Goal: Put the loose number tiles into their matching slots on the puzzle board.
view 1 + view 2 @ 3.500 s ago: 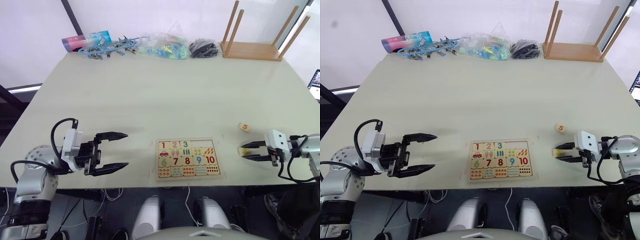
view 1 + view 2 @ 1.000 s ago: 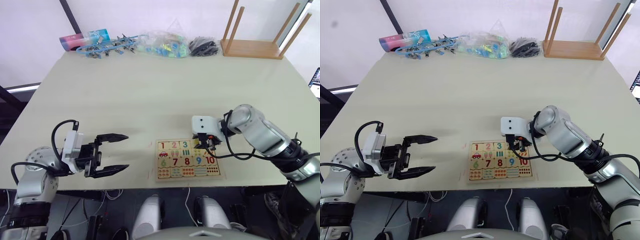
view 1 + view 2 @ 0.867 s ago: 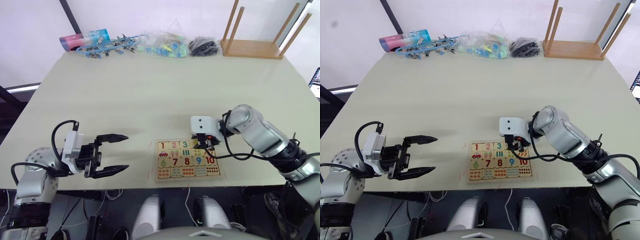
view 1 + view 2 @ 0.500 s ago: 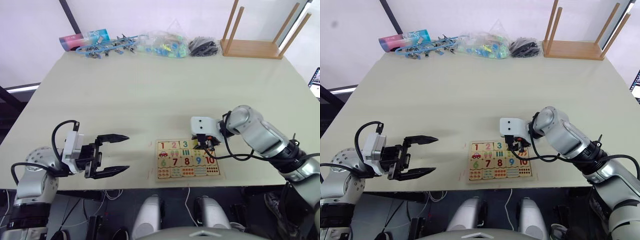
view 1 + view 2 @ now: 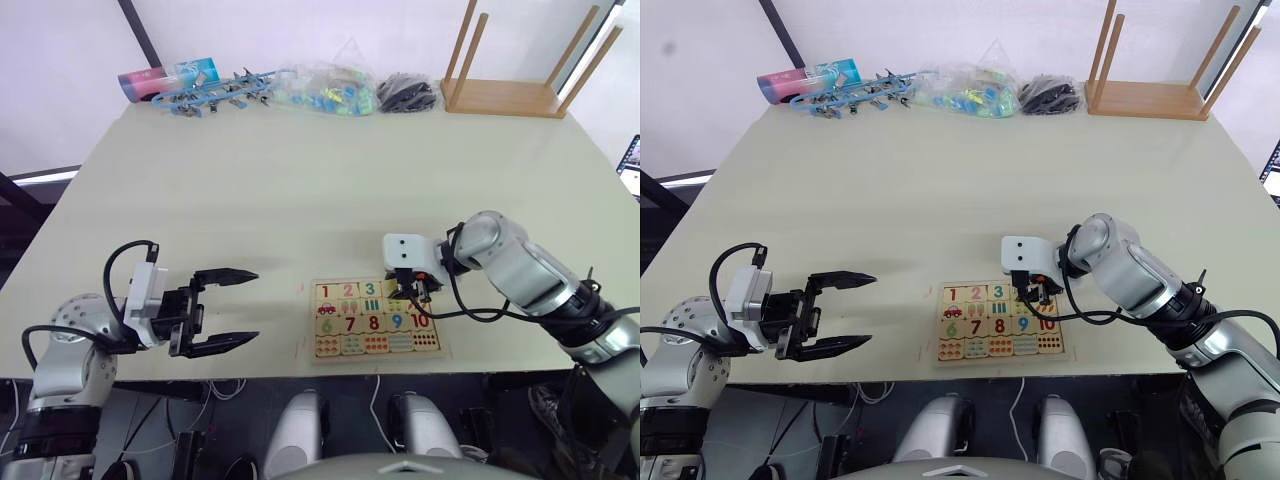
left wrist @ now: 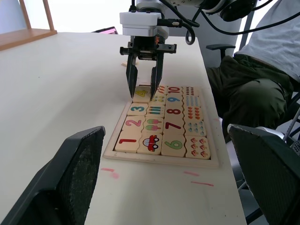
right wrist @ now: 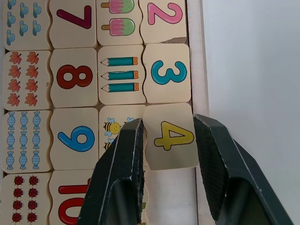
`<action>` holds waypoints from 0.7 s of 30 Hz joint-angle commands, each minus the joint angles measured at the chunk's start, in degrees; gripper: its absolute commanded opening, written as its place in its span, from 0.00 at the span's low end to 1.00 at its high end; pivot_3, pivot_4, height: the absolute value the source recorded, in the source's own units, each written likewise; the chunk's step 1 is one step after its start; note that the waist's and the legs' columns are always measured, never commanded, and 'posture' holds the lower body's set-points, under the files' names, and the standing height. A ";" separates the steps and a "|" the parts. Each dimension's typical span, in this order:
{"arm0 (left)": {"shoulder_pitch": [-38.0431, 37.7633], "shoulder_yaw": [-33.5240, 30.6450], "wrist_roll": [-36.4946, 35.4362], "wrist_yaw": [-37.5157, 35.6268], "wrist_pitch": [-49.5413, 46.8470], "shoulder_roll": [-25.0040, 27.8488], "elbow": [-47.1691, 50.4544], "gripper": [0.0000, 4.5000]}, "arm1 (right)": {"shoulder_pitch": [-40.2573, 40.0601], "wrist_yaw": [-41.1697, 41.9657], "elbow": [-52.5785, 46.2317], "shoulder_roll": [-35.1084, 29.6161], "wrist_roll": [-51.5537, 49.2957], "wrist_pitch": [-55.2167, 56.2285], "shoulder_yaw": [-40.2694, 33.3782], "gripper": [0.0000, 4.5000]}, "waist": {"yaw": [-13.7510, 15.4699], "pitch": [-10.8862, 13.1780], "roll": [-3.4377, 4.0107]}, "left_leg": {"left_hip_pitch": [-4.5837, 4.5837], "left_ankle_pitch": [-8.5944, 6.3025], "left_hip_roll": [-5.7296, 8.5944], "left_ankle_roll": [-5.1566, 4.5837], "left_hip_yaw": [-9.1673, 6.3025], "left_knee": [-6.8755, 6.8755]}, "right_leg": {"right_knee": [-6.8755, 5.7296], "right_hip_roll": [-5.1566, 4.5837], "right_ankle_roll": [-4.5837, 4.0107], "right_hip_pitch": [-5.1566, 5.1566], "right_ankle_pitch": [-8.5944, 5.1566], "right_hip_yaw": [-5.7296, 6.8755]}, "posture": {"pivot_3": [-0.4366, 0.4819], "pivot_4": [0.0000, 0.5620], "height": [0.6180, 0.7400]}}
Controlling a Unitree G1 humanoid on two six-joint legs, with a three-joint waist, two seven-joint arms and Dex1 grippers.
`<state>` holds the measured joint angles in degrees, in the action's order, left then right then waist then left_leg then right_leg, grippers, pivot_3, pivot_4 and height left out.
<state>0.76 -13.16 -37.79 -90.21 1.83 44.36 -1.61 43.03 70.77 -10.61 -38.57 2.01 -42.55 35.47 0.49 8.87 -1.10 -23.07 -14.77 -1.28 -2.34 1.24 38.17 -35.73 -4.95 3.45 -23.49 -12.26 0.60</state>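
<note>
Pincer on your right straddles the yellow 4 tile, fingers spread, apparently seating it squarely in its slot on the puzzle board; left pincer idles agape.

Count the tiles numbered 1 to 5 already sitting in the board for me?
4: red 1, pink 2, blue-green 3 and yellow 4 sit side by side in the board's far row, the 4 at the right claw. The 5 may be hidden.
</note>
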 commanded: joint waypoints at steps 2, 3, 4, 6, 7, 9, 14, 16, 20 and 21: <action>-0.61 -1.65 -0.83 -0.40 0.04 0.55 2.32 1.00 | -0.50 -0.04 -1.13 -0.40 0.34 0.58 -0.08 0.47 | -0.01 0.00 0.00 | 0.00 0.00 0.00 0.00 0.00 0.00 | 0.00 0.00 0.00 0.00 0.00 0.00 | 0.48 0.27 1.00; -0.65 -1.67 -0.85 -0.37 0.03 0.54 2.38 1.00 | -0.53 -0.02 -1.11 -0.42 0.38 0.66 -0.08 0.52 | -0.01 0.00 0.00 | 0.00 0.00 0.00 0.00 0.00 -0.01 | 0.00 0.00 0.00 0.00 0.00 0.00 | 0.48 0.27 1.00; -0.73 -1.69 -0.87 -0.33 0.01 0.53 2.48 1.00 | -0.58 0.00 -1.13 -0.45 0.42 0.72 -0.09 0.63 | -0.01 0.00 -0.01 | 0.00 0.00 0.00 0.00 0.00 -0.01 | 0.01 0.00 0.00 0.00 0.00 0.00 | 0.48 0.27 1.00; -0.86 -1.73 -0.89 -0.25 -0.06 0.51 2.68 1.00 | -0.64 0.04 -1.21 -0.51 0.44 0.74 -0.10 0.83 | 0.00 -0.01 -0.01 | 0.00 0.00 0.00 0.00 0.00 -0.02 | 0.02 -0.01 0.00 0.00 0.00 0.00 | 0.48 0.27 1.00; -0.86 -1.70 -0.89 -0.20 -0.11 0.48 2.74 1.00 | -0.64 0.06 -1.24 -0.55 0.45 0.68 -0.09 0.92 | -0.01 -0.01 -0.01 | 0.00 0.00 0.00 0.00 0.00 -0.02 | 0.02 -0.01 0.00 0.00 0.00 0.00 | 0.48 0.27 1.00; -0.86 -1.65 -0.90 -0.11 -0.20 0.43 2.89 1.00 | -0.69 0.01 -1.33 -0.58 0.45 0.58 -0.14 0.92 | -0.01 0.00 -0.01 | 0.00 0.00 0.00 0.00 0.00 -0.02 | 0.02 -0.01 0.00 0.00 0.00 0.00 | 0.48 0.27 1.00; -0.89 -1.63 -0.94 -0.06 -0.30 0.44 3.03 1.00 | -0.43 0.31 -1.59 -0.94 0.09 0.44 -0.81 0.92 | 0.01 0.00 -0.01 | 0.00 0.00 0.00 0.00 0.00 -0.02 | 0.02 -0.01 0.00 -0.01 0.00 0.01 | 0.48 0.27 1.00; -0.91 -1.65 -0.98 -0.02 -0.32 0.43 3.09 1.00 | -0.25 0.44 -1.51 -1.32 -0.47 0.48 -1.83 0.92 | 0.04 0.00 0.00 | 0.00 0.00 0.00 0.00 0.00 -0.02 | 0.02 -0.01 0.00 -0.01 0.00 0.00 | 0.48 0.27 1.00; -0.92 -1.74 -1.01 0.01 -0.23 0.42 2.97 1.00 | -0.55 0.06 -1.38 -2.13 -2.08 1.07 -4.66 0.92 | 0.05 0.00 0.00 | -0.11 0.00 0.00 0.00 0.01 -0.02 | 0.03 -0.03 0.00 -0.12 0.00 0.01 | 0.48 0.27 1.00; -0.95 -1.77 -1.02 0.03 -0.20 0.42 2.97 1.00 | -0.84 -0.16 -1.37 -2.28 -2.64 1.26 -5.66 0.92 | 0.06 0.00 0.00 | -0.13 0.00 0.00 0.00 0.00 -0.02 | 0.03 -0.03 0.00 -0.13 0.00 0.02 | 0.48 0.27 1.00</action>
<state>-0.14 -13.17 -37.86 -89.91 1.56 44.36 -0.49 42.25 70.82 -10.72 -40.28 0.64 -42.16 33.08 0.54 8.87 -1.11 -23.23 -14.77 -1.27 -2.34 1.24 38.15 -35.70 -4.98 3.45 -23.65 -12.26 0.63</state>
